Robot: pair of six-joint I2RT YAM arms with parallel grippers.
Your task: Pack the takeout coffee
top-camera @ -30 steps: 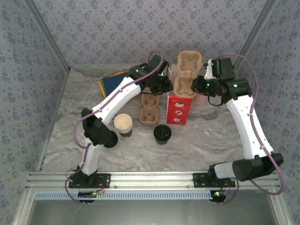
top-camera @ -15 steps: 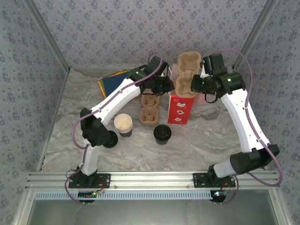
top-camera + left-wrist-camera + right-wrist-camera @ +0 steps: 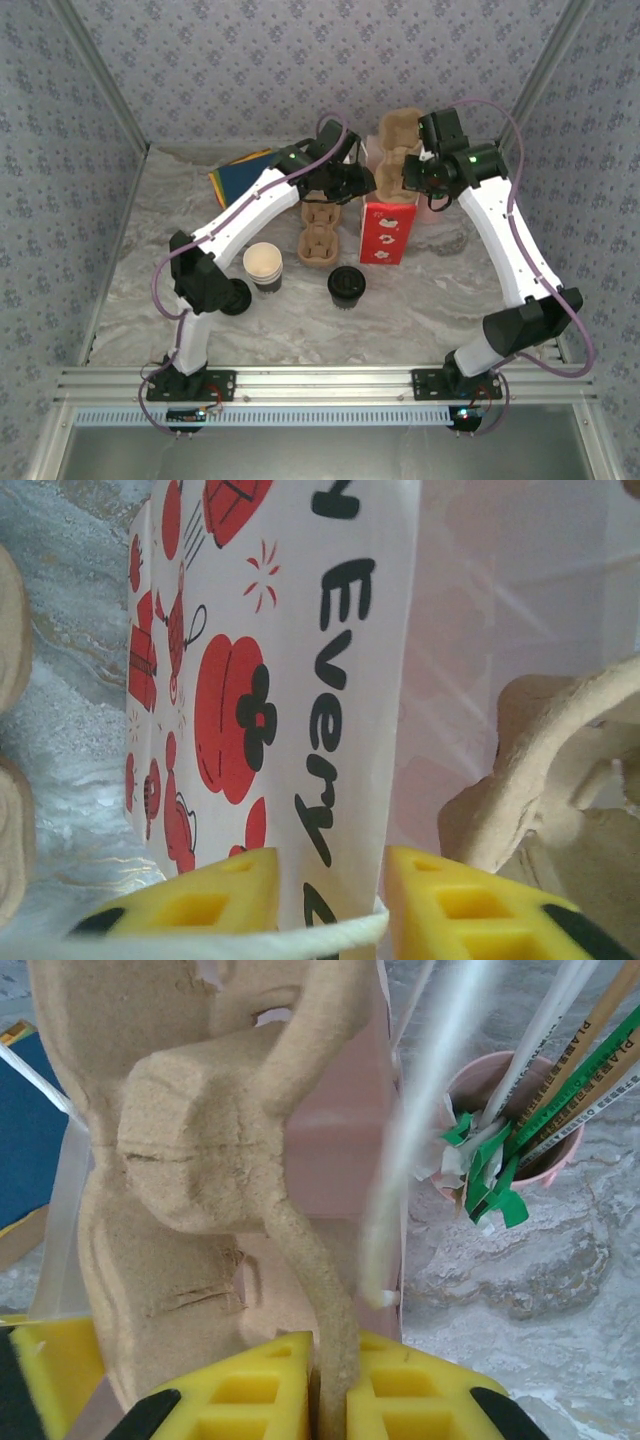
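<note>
The right gripper point(image 3: 330, 1360) pinches the tray point(image 3: 190, 1140) over the bag point(image 3: 270, 680); the left gripper point(image 3: 330, 890), spread at its ten o'clock rim, should steady it.

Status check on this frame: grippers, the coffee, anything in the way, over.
Left gripper open, astride bag rim. Right gripper shut on pulp carrier at bag mouth. Lidded coffee on table, untouched. Lidless cup beside it, apart.
</note>
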